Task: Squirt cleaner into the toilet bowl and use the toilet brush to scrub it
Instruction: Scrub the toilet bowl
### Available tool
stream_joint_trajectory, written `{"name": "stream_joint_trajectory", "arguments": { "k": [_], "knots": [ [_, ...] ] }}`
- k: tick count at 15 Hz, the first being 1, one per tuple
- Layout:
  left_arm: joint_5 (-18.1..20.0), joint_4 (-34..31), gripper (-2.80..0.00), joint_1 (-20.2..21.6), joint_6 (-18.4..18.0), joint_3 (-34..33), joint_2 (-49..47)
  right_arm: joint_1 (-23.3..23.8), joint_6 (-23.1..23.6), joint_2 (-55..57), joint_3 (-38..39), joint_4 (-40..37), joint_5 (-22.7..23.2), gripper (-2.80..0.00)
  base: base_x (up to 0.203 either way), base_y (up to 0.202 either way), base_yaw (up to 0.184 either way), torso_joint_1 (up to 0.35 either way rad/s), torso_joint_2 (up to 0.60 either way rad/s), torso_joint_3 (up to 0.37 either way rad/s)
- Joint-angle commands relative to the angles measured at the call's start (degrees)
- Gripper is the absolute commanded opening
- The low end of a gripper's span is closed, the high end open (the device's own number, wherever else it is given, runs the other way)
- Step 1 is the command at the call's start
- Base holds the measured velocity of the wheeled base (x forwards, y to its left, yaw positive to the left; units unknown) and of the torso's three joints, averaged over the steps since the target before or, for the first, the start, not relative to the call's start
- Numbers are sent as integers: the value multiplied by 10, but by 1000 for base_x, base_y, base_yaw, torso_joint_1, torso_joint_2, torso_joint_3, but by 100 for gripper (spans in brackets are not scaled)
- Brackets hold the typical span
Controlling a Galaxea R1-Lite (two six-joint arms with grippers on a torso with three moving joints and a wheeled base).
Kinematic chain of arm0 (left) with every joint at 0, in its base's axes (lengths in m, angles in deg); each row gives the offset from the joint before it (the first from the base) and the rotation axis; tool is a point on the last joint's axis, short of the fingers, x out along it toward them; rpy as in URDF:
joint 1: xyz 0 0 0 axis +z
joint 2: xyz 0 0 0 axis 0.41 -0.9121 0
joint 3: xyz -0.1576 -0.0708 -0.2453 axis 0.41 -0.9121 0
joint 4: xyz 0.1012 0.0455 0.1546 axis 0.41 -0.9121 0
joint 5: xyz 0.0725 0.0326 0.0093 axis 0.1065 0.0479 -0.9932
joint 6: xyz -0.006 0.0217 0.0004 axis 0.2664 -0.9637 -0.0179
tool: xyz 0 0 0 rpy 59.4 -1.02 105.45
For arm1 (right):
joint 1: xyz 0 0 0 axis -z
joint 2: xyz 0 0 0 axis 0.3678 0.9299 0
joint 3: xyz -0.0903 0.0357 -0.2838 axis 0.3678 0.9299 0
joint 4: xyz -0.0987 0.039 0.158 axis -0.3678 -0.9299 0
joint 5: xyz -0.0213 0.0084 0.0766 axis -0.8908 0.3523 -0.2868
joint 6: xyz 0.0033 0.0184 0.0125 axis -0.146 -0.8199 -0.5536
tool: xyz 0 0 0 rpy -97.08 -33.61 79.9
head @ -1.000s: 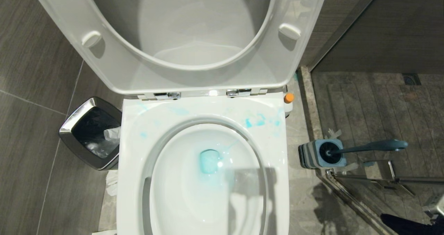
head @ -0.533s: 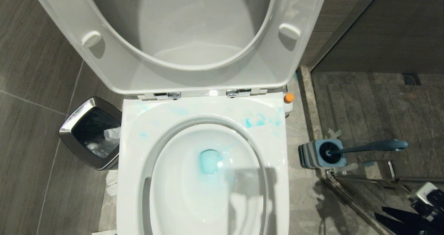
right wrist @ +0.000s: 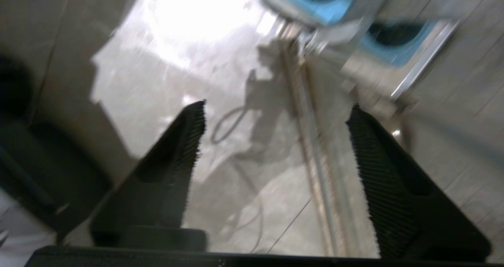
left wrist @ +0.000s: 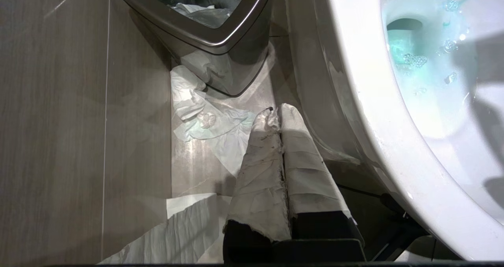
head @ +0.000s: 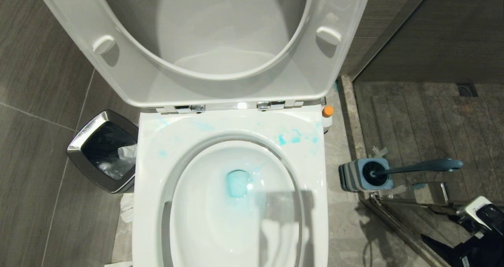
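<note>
The right gripper (right wrist: 275, 129), fingers apart, should close squarely on the toilet brush (head: 417, 167) shaft at its one o'clock, avoiding the base (head: 356, 175).

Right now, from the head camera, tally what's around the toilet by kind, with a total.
Toilet bowl: 1
Toilet brush: 1
Brush base: 1
Cleaner, its orange cap and part of its white body showing: 1
Steel bin: 1
Total: 5
</note>
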Motion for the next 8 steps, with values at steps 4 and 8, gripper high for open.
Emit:
{"name": "stream_joint_trajectory", "arguments": {
  "k": [4,8],
  "knots": [
    [-1,0,-280,0,0,-1,-1,-2,22,55,-56,5,-1,0,0,0,0,0,0,0],
    [-1,0,-280,0,0,-1,-1,-3,35,102,-101,5,-2,0,0,0,0,0,0,0]
  ]
}}
